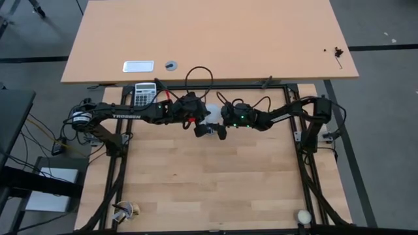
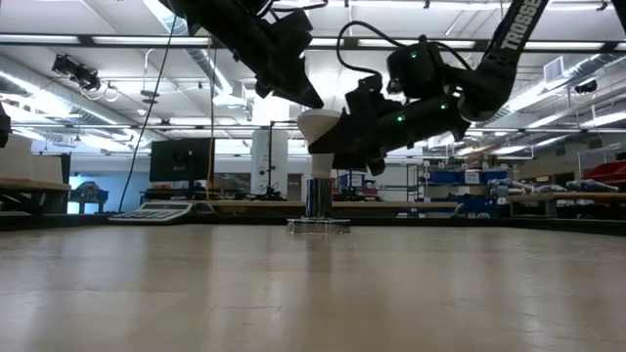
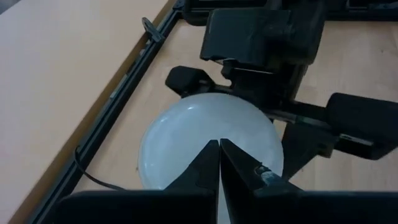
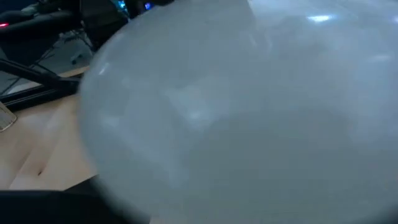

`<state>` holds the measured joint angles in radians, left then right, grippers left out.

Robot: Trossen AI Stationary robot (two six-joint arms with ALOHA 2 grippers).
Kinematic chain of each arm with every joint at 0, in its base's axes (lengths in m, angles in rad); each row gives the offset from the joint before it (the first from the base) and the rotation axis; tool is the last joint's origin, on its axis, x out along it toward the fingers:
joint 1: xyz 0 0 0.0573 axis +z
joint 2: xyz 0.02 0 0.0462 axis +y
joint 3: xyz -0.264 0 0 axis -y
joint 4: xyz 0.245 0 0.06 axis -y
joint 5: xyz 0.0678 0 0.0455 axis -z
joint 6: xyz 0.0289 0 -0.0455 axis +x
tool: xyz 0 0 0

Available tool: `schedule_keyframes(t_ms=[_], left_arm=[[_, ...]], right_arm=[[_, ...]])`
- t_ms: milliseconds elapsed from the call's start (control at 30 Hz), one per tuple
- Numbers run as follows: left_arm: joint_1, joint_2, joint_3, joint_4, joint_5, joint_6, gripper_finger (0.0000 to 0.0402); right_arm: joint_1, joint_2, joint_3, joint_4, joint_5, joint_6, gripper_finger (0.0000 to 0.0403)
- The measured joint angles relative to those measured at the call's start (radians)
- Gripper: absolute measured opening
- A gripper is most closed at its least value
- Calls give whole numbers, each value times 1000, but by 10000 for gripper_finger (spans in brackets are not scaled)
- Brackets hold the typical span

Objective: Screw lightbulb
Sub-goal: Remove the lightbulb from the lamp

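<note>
The lightbulb sits nearest the lens, its white dome filling nearly the whole right wrist view. In the low view the bulb stands dome up, narrow end down into a silver socket on the worktop, at mid-worktop between both arms.

Left gripper: jaws pinched almost fully together w/ nothing between them, tips poised over the top of the dome; can't tell if they touch it. Right gripper sits just beside the bulb on its far side from the left arm. Its fingers are spread wide around the dome and don't look clamped on it in the left wrist view, so it prob. holds nothing at this moment.

Handling, as a guess: the bulb should be light, w/ a hard, smooth, rounded shell, so slippery and easy to crack if squeezed. Best hold is across the widest part of the dome, jaws on opposite sides, gentle pressure only. The bulb must stay straight over the socket while turning, else the thread could bind or it tips out. The socket base looks small and light and may spin w/ the bulb unless steadied.
</note>
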<state>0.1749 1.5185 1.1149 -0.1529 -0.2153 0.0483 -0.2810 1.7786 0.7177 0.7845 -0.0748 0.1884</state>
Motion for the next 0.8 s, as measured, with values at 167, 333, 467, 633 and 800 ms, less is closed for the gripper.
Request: schedule_keyframes(t_ms=[167,333,467,633,800], left_arm=[[0,-1,0,-8,0,0,19],[0,-2,1,-11,0,2,19],[0,-4,4,11,-2,4,19],[0,-5,5,35,-3,21,19],[0,-9,4,57,-1,27,19]], right_arm=[[5,30,40,10,-3,-9,297],[6,7,35,-5,-4,-15,241],[6,-3,34,-2,-5,-30,194],[2,-12,34,-1,-5,-33,177],[-2,-23,34,-2,-5,-32,186]])
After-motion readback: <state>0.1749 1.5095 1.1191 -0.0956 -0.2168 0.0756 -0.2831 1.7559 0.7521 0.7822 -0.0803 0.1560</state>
